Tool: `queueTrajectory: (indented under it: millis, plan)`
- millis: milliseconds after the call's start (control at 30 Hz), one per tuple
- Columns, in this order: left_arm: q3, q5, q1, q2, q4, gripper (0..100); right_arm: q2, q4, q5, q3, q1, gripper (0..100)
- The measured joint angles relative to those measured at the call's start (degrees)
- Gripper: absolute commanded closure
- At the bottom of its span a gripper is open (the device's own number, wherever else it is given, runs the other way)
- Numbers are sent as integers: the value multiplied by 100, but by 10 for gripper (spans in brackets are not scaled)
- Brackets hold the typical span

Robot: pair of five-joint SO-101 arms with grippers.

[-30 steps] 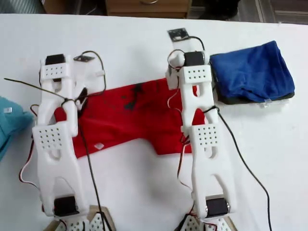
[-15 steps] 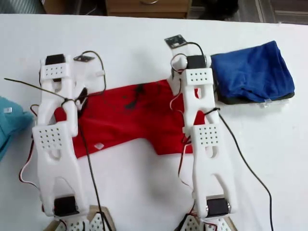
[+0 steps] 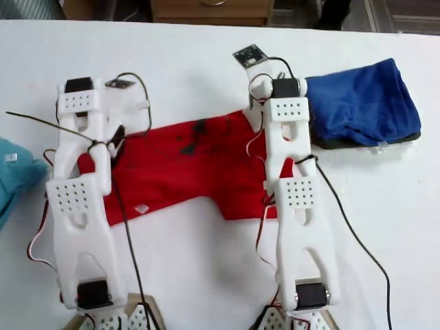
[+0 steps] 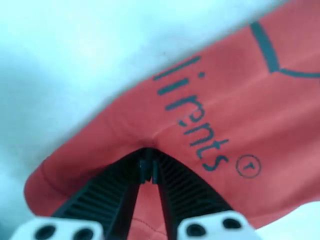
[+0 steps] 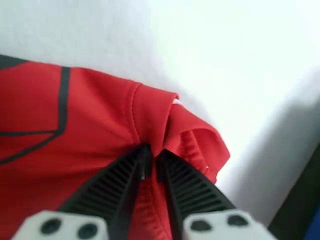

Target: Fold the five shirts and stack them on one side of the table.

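Observation:
A red shirt (image 3: 185, 168) with dark print lies spread across the middle of the white table, between the two arms. My left gripper (image 4: 148, 170) is shut on the red shirt (image 4: 225, 115), pinching a fold of cloth near its printed lettering; in the high view this arm (image 3: 79, 172) stands over the shirt's left end. My right gripper (image 5: 150, 167) is shut on a bunched hem of the red shirt (image 5: 75, 125), with that arm (image 3: 292, 185) over the shirt's right end. A folded blue shirt (image 3: 361, 103) rests on a dark one at the right.
A teal garment (image 3: 14, 175) lies at the table's left edge. A small dark card (image 3: 247, 55) sits beyond the right arm. Cables trail from both arms over the table (image 3: 192, 62). A wooden cabinet (image 3: 210, 10) stands behind the far edge.
The right arm has shifted to the right toward the blue stack, drawing the shirt's right end with it. The left arm has kept still.

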Motion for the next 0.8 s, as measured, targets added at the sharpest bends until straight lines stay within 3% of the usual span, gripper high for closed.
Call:
queueTrajectory:
  millis: [567, 800]
  plan:
    - [0, 0, 0, 18, 0, 974, -9, -1125, 0, 0, -9, 976]
    - [0, 0, 0, 18, 0, 974, -141, -897, 0, 0, 53, 830]
